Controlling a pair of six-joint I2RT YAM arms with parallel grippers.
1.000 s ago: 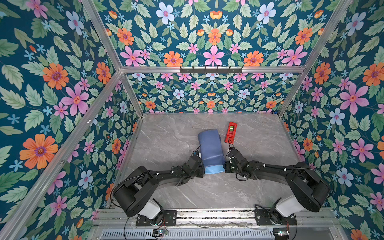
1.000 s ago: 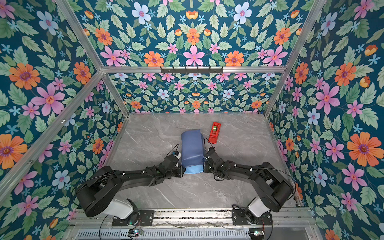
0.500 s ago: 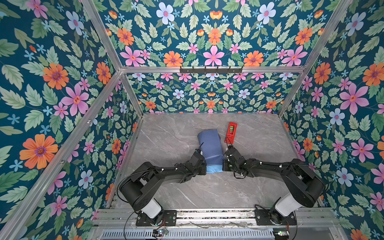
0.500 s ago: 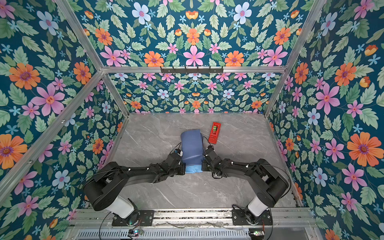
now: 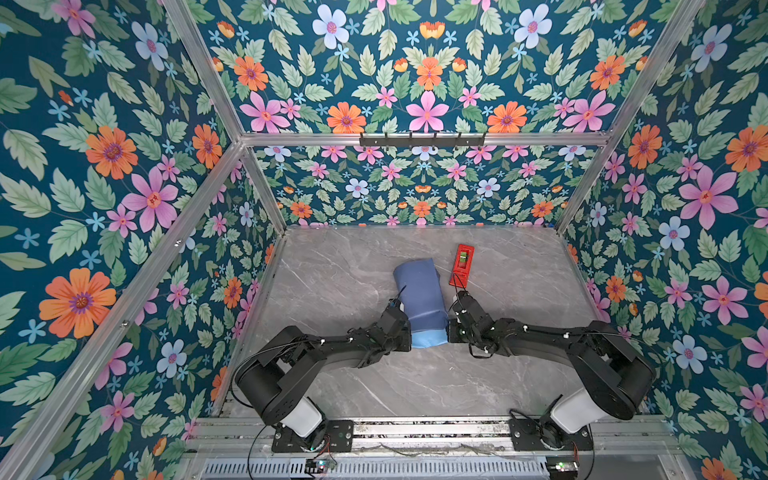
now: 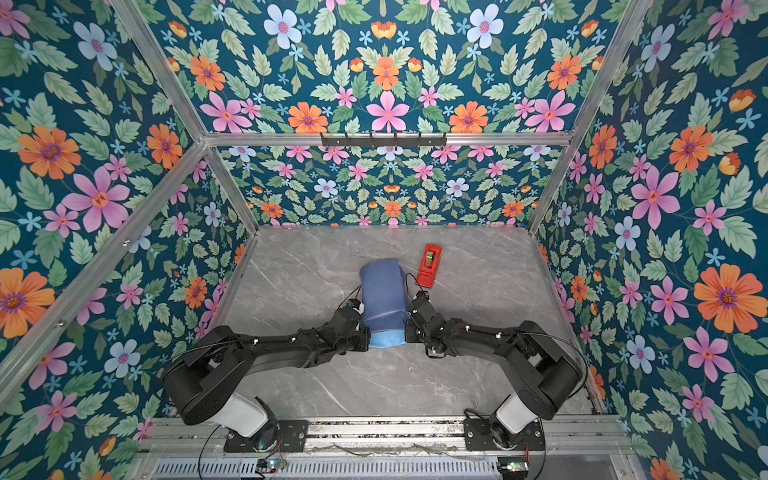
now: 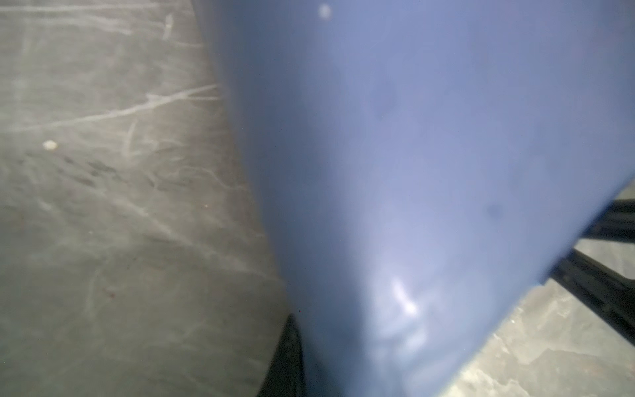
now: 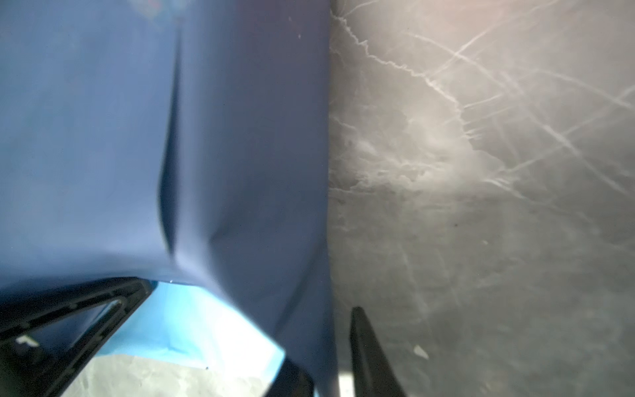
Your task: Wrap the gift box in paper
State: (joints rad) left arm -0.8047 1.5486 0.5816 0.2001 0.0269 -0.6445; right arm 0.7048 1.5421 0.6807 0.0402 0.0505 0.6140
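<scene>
Left claw [image 5: 405, 332] and right claw [image 5: 451, 328] flank paper [image 5: 419, 295] draped over hidden box on worktop [image 5: 332, 270], likely steadying wrap; whether clamped, cannot tell

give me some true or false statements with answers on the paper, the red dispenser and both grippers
1. The paper shows its darker blue face on top. True.
2. The red tape dispenser lies on the paper. False: it lies on the table, beside the paper.
3. The left gripper and right gripper flank the paper's near end. True.
4. The paper's light blue strip shows at its far end. False: it shows at the near end, between the grippers.
</scene>
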